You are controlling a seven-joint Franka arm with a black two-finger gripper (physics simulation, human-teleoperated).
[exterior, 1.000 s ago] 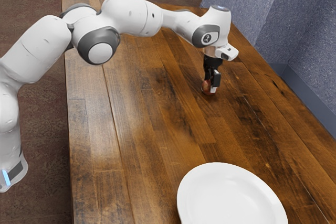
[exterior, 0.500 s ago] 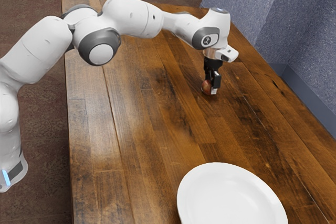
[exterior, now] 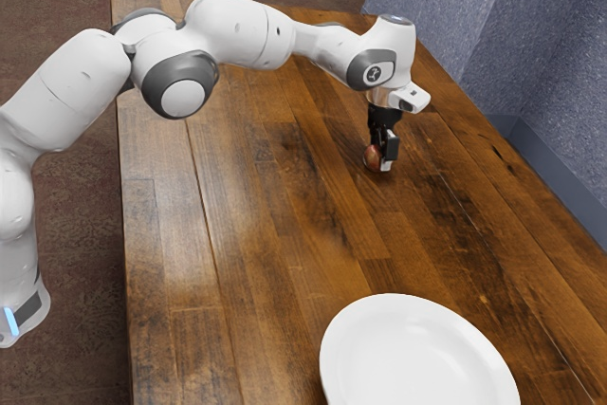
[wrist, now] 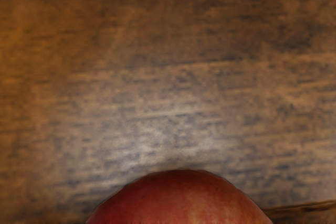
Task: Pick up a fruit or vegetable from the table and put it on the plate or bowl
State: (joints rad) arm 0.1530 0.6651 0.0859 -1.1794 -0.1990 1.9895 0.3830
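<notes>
Light even, diffuse, moderately bright; shadows soft. Pale sheen sits on table (exterior: 237,225) wood, base-side of gripper (exterior: 382,155). Same washed-out glare on boards just beyond apple (wrist: 178,200).

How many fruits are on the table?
1. A red fruit lies right under the tool, toward the far side of the table, well away from the white plate. The arm could be hiding another.

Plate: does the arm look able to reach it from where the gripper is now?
Probably yes. The gripper is down at the red fruit, and I see nothing standing on the stretch of wooden table between it and the white plate, so the way looks free.
</notes>
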